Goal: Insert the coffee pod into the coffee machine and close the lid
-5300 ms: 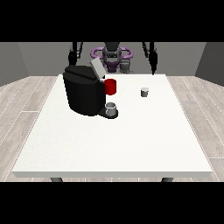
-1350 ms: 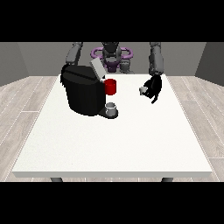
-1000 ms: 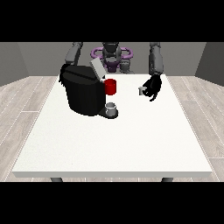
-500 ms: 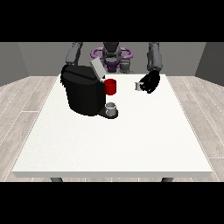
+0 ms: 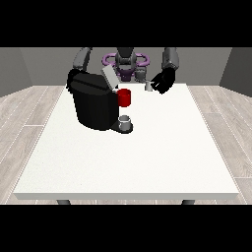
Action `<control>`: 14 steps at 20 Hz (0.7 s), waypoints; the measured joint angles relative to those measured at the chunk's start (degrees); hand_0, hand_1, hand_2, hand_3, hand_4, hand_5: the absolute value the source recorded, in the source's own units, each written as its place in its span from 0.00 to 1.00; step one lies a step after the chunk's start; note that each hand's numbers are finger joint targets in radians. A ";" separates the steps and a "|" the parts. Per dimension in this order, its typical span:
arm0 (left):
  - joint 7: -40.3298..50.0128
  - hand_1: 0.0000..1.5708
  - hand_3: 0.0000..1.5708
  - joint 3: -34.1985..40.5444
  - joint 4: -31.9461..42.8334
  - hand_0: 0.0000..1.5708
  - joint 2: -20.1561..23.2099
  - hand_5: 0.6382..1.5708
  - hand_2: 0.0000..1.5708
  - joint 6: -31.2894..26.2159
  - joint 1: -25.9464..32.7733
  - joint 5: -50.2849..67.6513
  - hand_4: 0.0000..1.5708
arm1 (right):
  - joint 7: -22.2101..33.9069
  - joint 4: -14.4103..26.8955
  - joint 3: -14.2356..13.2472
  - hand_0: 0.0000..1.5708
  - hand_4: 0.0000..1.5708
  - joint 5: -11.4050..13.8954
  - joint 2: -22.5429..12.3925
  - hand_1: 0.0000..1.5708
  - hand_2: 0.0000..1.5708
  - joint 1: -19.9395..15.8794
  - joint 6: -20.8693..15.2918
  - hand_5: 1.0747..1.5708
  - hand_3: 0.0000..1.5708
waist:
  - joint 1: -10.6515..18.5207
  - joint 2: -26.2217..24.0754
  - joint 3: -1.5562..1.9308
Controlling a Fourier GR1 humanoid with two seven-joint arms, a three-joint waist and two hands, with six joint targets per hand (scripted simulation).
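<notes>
Your white table (image 5: 123, 167) lies bare along its near half, so there is room to move there. Further back stands the coffee machine (image 5: 93, 101) with its lid (image 5: 109, 78) still up (a small cup (image 5: 125, 121) sits under it). Beyond, the hand at the view's right (image 5: 163, 81) pinches the coffee pod (image 5: 148, 86), lifted near the far edge; inserting and closing remain. The other hand is hidden behind the machine

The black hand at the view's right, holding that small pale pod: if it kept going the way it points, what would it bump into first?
The black hand at the view's right points leftward with the small pale coffee pod. Probably the raised grey lid of the black coffee machine comes first, though depth is unclear.
</notes>
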 measured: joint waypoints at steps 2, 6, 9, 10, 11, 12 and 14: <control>1.45 0.88 0.87 0.61 -0.72 0.88 -0.30 1.00 0.90 -1.51 -1.05 0.87 0.38 | 0.06 -0.32 0.68 0.00 0.19 0.48 0.53 0.00 0.00 0.79 -0.45 1.00 0.00 | -0.31 -0.79 -0.02; 4.12 0.92 0.88 0.96 -2.91 0.92 -0.67 1.00 0.92 -3.36 -3.06 1.33 0.38 | -0.76 0.45 0.44 0.00 0.10 0.56 -0.11 0.00 0.00 0.52 -0.28 1.00 0.00 | -0.19 -0.57 0.00; 5.63 0.93 0.89 0.28 -4.82 0.93 -1.59 1.00 0.93 -3.80 -3.98 0.85 0.40 | -2.28 1.87 -0.28 0.00 0.13 0.26 -0.74 0.00 0.00 0.30 0.16 1.00 0.00 | 0.14 -0.20 0.00; 5.69 0.85 0.88 0.70 -4.64 0.85 -1.06 1.00 0.89 -4.14 -3.94 1.01 0.41 | -1.11 0.72 0.22 0.00 0.11 0.18 -0.79 0.00 0.00 0.79 0.61 1.00 0.00 | -0.68 -0.87 -0.01; 6.38 0.87 0.86 0.72 -5.08 0.87 -1.57 1.00 0.89 -3.96 -4.24 1.01 0.42 | -0.99 0.55 0.10 0.00 0.12 -0.15 -1.03 0.00 0.00 0.77 1.09 1.00 0.00 | -0.82 -0.89 -0.01; 7.49 0.87 0.87 1.14 -5.44 0.87 -1.96 1.00 0.90 -4.36 -5.41 1.49 0.42 | -1.27 0.96 -0.35 0.00 0.14 -0.54 -1.57 0.00 0.00 0.40 1.68 1.00 0.00 | -0.88 -0.53 -0.01; 8.90 0.89 0.87 2.24 -5.85 0.89 -2.40 1.00 0.91 -4.89 -7.42 2.61 0.42 | -1.53 1.31 -1.01 0.00 0.14 -1.17 -2.34 0.00 0.00 -0.37 2.47 1.00 0.00 | -1.28 0.25 -0.01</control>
